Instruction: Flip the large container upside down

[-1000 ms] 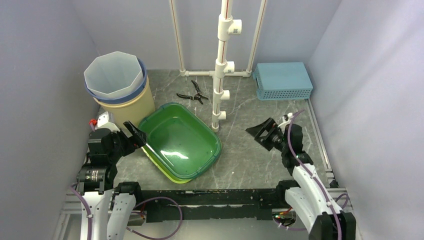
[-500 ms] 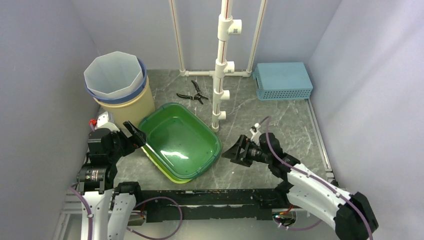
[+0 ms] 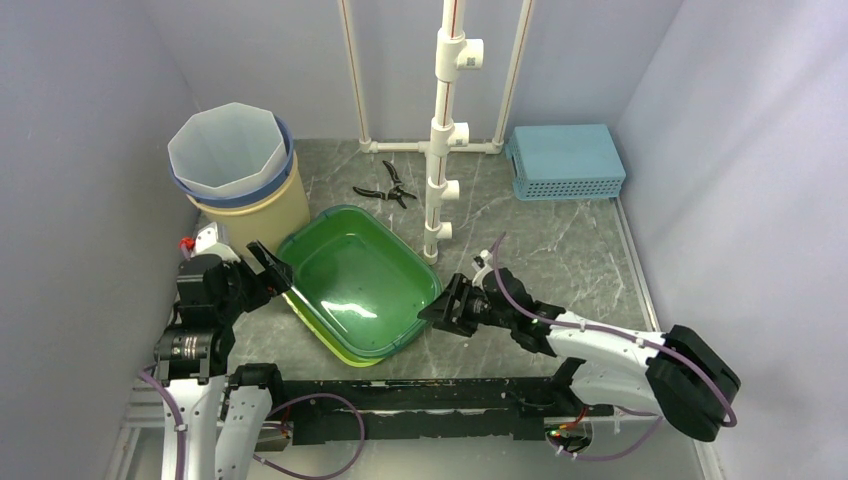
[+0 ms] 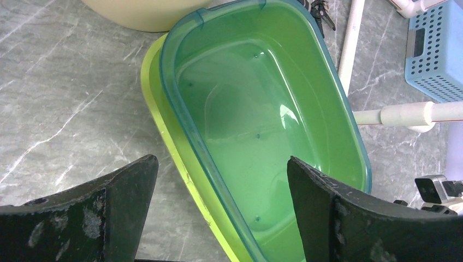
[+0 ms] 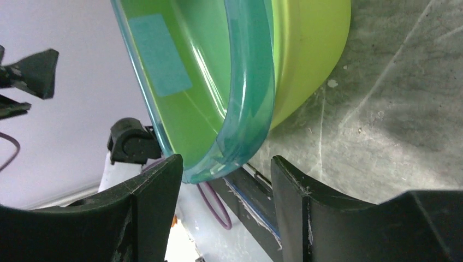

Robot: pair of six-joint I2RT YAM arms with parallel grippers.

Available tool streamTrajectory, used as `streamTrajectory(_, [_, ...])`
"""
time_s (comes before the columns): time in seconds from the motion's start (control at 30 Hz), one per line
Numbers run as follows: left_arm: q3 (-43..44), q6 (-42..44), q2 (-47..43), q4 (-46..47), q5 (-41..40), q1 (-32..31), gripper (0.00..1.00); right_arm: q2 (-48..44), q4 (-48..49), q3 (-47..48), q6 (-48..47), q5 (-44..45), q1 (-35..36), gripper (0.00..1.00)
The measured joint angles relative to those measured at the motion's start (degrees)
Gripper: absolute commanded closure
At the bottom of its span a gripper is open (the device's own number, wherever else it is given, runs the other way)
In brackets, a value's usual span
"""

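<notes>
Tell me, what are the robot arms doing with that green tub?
Two robot arms are getting ready to flip the see-through green plastic tub, which sits in a yellow-green tub. The right hand is open at its right rim; the left hand is open at the opposite rim. The tub is upright, not yet gripped.

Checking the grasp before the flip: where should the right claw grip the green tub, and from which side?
Probably the teal rim at the tub's right end, coming in low from the right. It flares out past the wall as a lip to pinch, and the open right claw faces it. Avoid the lime tub nested beneath.
</notes>
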Motion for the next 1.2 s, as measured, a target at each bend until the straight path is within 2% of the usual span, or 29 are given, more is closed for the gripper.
streamTrajectory(0.33, [0.00, 0.00, 0.17, -0.02, 0.02, 0.04, 0.07, 3.43, 5.62, -0.24, 5.86, 2.64, 0.07, 0.51])
streamTrajectory(0.73, [0.00, 0.00, 0.20, -0.02, 0.85, 0.13, 0.07, 5.49, 8.41, -1.18, 9.40, 4.39, 0.07, 0.52])
streamTrajectory(0.87, [0.00, 0.00, 0.20, 0.00, 0.87, 0.15, 0.07, 6.51, 8.59, -1.16, 9.44, 4.42, 0.07, 0.69])
streamTrajectory(0.97, [-0.02, 0.00, 0.20, 0.00, 0.90, 0.15, 0.07, 6.67, 8.28, -1.14, 9.90, 4.42, 0.07, 0.75])
streamTrajectory(1.2, [0.00, 0.00, 0.20, 0.00, 0.90, 0.15, 0.07, 3.08, 4.37, -1.07, 10.01, 5.44, 0.15, 0.81])
